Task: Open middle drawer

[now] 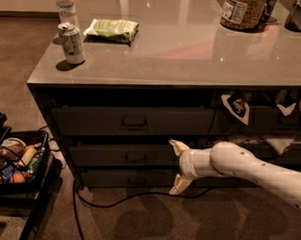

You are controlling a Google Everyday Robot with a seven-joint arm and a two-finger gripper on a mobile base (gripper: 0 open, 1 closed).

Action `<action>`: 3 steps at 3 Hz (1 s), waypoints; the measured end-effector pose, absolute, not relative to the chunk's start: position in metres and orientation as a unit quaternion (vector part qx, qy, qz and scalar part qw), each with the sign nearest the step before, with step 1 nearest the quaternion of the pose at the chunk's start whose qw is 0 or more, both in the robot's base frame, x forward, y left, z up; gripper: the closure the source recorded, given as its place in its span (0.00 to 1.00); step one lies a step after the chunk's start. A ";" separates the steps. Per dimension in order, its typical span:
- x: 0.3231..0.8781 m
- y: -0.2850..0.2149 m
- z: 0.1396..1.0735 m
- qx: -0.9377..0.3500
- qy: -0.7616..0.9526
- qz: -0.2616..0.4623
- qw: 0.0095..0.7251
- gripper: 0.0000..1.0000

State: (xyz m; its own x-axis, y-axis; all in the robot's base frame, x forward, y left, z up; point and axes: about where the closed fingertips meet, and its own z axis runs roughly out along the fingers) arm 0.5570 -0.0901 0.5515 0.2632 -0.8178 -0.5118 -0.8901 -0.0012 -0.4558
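The middle drawer point(104, 155) is a wide dark grey front with a small loop handle point(136, 157). It sits closed between a taller drawer point(90, 122) above and a slimmer drawer point(113, 178) below. My gripper point(178, 165) is at the right end of the middle drawer's front, to the right of its handle. Its two cream fingers point(178, 145) are spread one above the other, open and holding nothing. The white arm point(238, 166) reaches in from the right.
On the grey counter point(193, 59) stand a soda can point(73, 42), a water bottle point(65, 3), a green snack bag point(112, 29) and a jar point(243, 11). A black bin of items point(13, 161) sits on the floor at left. A cable point(137, 197) runs along the floor.
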 end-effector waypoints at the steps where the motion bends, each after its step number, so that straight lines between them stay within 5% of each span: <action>1: 0.559 -0.087 0.542 -0.705 0.618 0.041 0.346 0.00; 3: 0.583 -0.114 0.491 -0.669 0.655 0.044 0.350 0.00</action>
State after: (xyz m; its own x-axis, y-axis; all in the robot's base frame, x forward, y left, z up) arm 0.5825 -0.1138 0.4910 0.1382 -0.8446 -0.5173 -0.9067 0.1022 -0.4091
